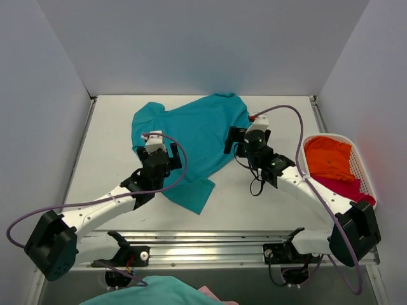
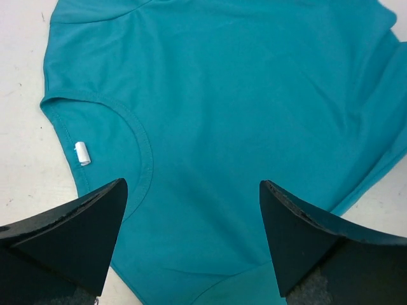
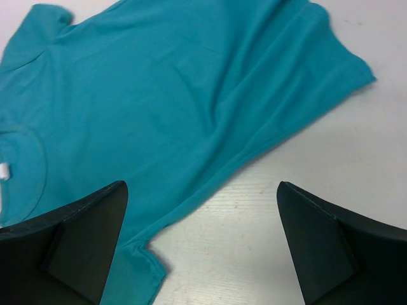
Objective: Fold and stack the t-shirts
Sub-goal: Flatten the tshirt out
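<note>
Left gripper (image 2: 192,183) agape, teal t-shirt (image 1: 197,136), collar (image 2: 141,143) leftward

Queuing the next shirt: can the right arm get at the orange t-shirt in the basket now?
Probably yes: the orange t-shirt lies uncovered on top in the open basket beside the right arm, and the right tool is open and empty.

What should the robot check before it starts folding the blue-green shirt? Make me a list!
1. Left end effector open: ok, jaws wide apart.
2. Right end effector open: ok, jaws wide apart.
3. Teal shirt lying smooth: not ok, creases run along one side.
4. Collar in sight: ok, shown in the left wrist view.
5. Orange shirt out of the way: ok, in the basket.
6. End effectors touching the cloth: no, both are above it.
</note>
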Controlling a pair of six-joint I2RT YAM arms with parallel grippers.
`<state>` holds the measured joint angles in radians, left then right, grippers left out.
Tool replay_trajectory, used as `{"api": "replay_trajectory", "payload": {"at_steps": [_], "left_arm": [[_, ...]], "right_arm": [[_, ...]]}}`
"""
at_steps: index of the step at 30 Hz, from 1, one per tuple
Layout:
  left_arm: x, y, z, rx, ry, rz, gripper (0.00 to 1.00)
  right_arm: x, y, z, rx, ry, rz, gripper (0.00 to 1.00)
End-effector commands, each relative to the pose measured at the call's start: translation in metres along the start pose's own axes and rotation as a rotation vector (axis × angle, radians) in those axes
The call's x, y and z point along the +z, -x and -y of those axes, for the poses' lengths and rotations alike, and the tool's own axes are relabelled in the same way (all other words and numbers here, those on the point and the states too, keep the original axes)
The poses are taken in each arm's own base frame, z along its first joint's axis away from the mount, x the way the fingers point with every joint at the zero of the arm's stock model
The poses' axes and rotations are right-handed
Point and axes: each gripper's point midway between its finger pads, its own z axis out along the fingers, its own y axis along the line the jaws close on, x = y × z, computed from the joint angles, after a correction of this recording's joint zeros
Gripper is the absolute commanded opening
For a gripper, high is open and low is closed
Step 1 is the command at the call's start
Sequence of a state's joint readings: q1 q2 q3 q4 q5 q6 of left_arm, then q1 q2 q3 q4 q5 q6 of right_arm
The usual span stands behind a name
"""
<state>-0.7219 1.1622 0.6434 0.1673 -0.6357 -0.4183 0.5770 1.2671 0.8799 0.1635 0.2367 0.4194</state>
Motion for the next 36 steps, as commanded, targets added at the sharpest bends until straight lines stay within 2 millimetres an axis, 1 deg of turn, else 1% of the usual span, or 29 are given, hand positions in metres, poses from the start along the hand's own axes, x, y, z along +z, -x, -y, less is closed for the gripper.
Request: {"api": "replay_trajectory", "payload": {"at_steps": [1,3,4,5,6,7,8,9,10,11,12,13,14,15,16,17,18,19,20,21,22,23,24,25,28,30,31,33,36], "left_arm": [[0.007,0.013,0.001,0.003,0.084,-0.021,0.94],[0.009,0.006,0.009,0.005,0.078,-0.054,0.94],[0.009,-0.001,0.007,0.015,0.087,-0.085,0.94],[0.006,-0.007,0.009,0.001,0.082,-0.117,0.94],[0.004,-0.007,0.014,-0.007,0.067,-0.123,0.94],[0.0,-0.011,0.017,-0.003,0.057,-0.136,0.94],[-0.004,-0.01,0.022,-0.01,0.04,-0.132,0.94],[-0.011,-0.015,0.026,-0.002,0.013,-0.134,0.94],[-0.018,-0.018,0.04,0.003,-0.039,-0.125,0.95],[-0.022,-0.023,0.043,0.009,-0.054,-0.128,0.99],[-0.025,-0.028,0.045,0.007,-0.057,-0.131,0.87],[-0.033,-0.037,0.053,0.019,-0.09,-0.148,0.66],[-0.036,-0.04,0.058,0.027,-0.111,-0.144,0.44],[-0.041,-0.044,0.061,0.036,-0.126,-0.144,0.23],[-0.049,-0.048,0.076,0.026,-0.183,-0.127,0.02],[-0.055,-0.047,0.081,0.03,-0.217,-0.121,0.02],[-0.062,-0.048,0.086,0.027,-0.252,-0.126,0.05],[-0.073,-0.056,0.094,0.03,-0.309,-0.153,0.56],[-0.08,-0.051,0.097,0.004,-0.337,-0.151,0.87],[-0.084,-0.053,0.097,-0.014,-0.345,-0.169,0.97],[-0.087,-0.066,0.081,0.021,-0.291,-0.227,0.94],[-0.089,-0.064,0.079,-0.044,-0.251,-0.249,0.94],[-0.09,-0.069,0.072,-0.053,-0.209,-0.279,0.94],[-0.092,-0.079,0.061,-0.031,-0.167,-0.32,0.94],[-0.097,-0.107,0.061,-0.056,-0.151,-0.406,0.94],[-0.099,-0.132,0.059,-0.077,-0.124,-0.453,0.96],[-0.099,-0.138,0.059,-0.094,-0.117,-0.463,0.96],[-0.102,-0.158,0.057,-0.133,-0.081,-0.5,0.98],[-0.107,-0.177,0.067,-0.247,-0.093,-0.544,1.0]], "right_arm": [[-0.005,0.013,0.041,0.081,-0.24,0.104,1.0],[-0.011,0.016,0.052,0.108,-0.299,0.122,1.0],[-0.017,0.021,0.057,0.11,-0.328,0.143,1.0],[-0.021,0.018,0.062,0.115,-0.339,0.149,1.0],[-0.025,0.018,0.066,0.133,-0.346,0.168,1.0],[-0.038,0.034,0.071,0.176,-0.355,0.246,1.0],[-0.046,0.036,0.078,0.196,-0.374,0.282,1.0],[-0.052,0.026,0.089,0.199,-0.409,0.297,1.0],[-0.066,0.033,0.095,0.251,-0.429,0.357,1.0],[-0.082,0.038,0.113,0.27,-0.534,0.433,1.0],[-0.09,0.037,0.119,0.28,-0.567,0.461,1.0],[-0.098,0.036,0.12,0.301,-0.579,0.485,1.0],[-0.103,0.037,0.124,0.305,-0.598,0.501,0.99],[-0.101,0.037,0.118,0.295,-0.564,0.482,0.91],[-0.097,0.042,0.107,0.237,-0.501,0.467,0.65],[-0.087,0.04,0.088,0.208,-0.393,0.421,0.11],[-0.084,0.042,0.079,0.199,-0.348,0.41,0.0],[-0.082,0.044,0.073,0.19,-0.329,0.399,0.0],[-0.082,0.045,0.072,0.195,-0.337,0.395,0.38],[-0.084,0.039,0.085,0.178,-0.424,0.384,0.79],[-0.086,0.045,0.089,0.196,-0.459,0.396,1.0],[-0.087,0.045,0.092,0.224,-0.489,0.403,1.0],[-0.088,0.043,0.097,0.209,-0.524,0.398,1.0],[-0.084,0.041,0.096,0.197,-0.529,0.388,1.0],[-0.075,0.036,0.091,0.176,-0.519,0.363,1.0],[-0.072,0.034,0.089,0.161,-0.519,0.347,1.0],[-0.072,0.034,0.09,0.159,-0.526,0.345,1.0],[-0.073,0.034,0.09,0.165,-0.526,0.348,1.0],[-0.076,0.035,0.091,0.169,-0.517,0.35,1.0]]}}
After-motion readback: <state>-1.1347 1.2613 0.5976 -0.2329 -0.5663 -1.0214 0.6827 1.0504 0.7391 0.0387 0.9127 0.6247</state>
